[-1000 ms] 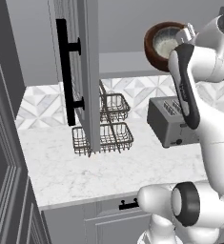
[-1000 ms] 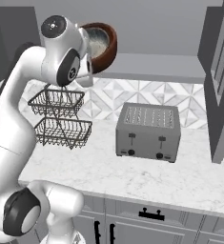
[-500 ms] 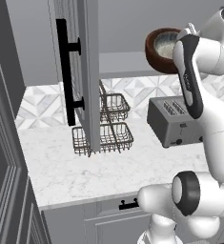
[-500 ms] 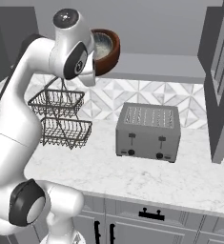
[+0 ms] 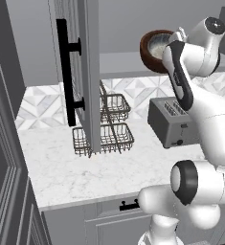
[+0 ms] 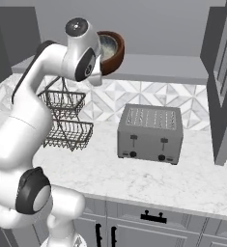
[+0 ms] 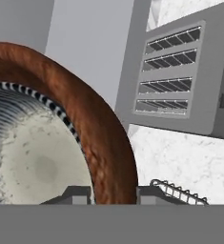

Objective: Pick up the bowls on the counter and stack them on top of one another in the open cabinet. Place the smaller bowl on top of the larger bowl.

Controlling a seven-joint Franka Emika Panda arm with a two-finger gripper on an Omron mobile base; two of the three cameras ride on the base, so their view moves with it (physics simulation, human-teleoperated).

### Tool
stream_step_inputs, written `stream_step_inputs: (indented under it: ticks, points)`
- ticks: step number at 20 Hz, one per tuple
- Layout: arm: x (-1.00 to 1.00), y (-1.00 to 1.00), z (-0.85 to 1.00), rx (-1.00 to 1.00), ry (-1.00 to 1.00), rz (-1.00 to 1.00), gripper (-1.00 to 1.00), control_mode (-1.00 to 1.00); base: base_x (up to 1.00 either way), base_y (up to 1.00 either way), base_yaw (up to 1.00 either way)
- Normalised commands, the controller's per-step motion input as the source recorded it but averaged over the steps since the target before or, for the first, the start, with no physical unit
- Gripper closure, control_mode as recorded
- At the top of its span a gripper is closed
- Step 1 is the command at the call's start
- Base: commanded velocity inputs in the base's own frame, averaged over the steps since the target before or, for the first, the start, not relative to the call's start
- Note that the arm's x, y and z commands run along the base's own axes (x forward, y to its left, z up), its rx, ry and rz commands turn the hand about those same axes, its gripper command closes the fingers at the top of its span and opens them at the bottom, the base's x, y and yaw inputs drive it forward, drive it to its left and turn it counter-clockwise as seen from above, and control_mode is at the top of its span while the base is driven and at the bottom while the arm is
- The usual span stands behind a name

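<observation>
The larger bowl (image 7: 106, 138), glossy reddish-brown, hangs tilted in the air at the height of the cabinet shelf (image 6: 158, 67). Nested inside it is the smaller bowl (image 7: 32, 162), pale and speckled with a dark striped rim. My gripper (image 7: 114, 193) is shut on the brown bowl's wall, one finger inside and one outside. From the base, the larger bowl (image 5: 150, 48) (image 6: 116, 50) shows beside my wrist with the smaller bowl's pale inside (image 5: 159, 44) (image 6: 107, 47) within it. The cabinet door (image 5: 83, 72) stands open with its long black bar handle. Below lies the white marble counter (image 5: 61, 167) (image 6: 158, 178).
A grey toaster (image 5: 174, 122) (image 6: 151, 132) (image 7: 180, 81) sits on the counter under the shelf. A two-tier wire basket (image 5: 109, 129) (image 6: 66, 118) (image 7: 180, 193) stands left of it. Another grey cabinet side (image 6: 223, 87) hangs at the right. Grey drawers (image 6: 148, 219) run below.
The wrist has turned and lowered a little, and the nested bowls have drifted slightly sideways along the shelf. The grip on the brown bowl is unchanged.
</observation>
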Motion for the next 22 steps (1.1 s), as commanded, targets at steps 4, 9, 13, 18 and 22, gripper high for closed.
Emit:
stream_step_inputs:
  ticks: [4, 9, 13, 18, 22]
  points:
    - [0.81, 0.00, 0.00, 0.00, 0.00, 0.00, 1.00, -1.00, 0.00, 0.00, 0.00]
    - [0.63, 0.00, 0.00, 0.00, 0.00, 0.00, 1.00, -1.00, 0.00, 0.00, 0.00]
    - [0.52, 0.00, 0.00, 0.00, 0.00, 0.00, -1.00, -1.00, 0.00, 0.00, 0.00]
    - [-0.13, 0.00, 0.00, 0.00, -0.07, 0.00, -1.00, -1.00, 0.00, 0.00, 0.00]
    - [-0.60, -0.03, -0.01, 0.00, -0.22, 0.00, -1.00, -1.00, 0.00, 0.00, 0.00]
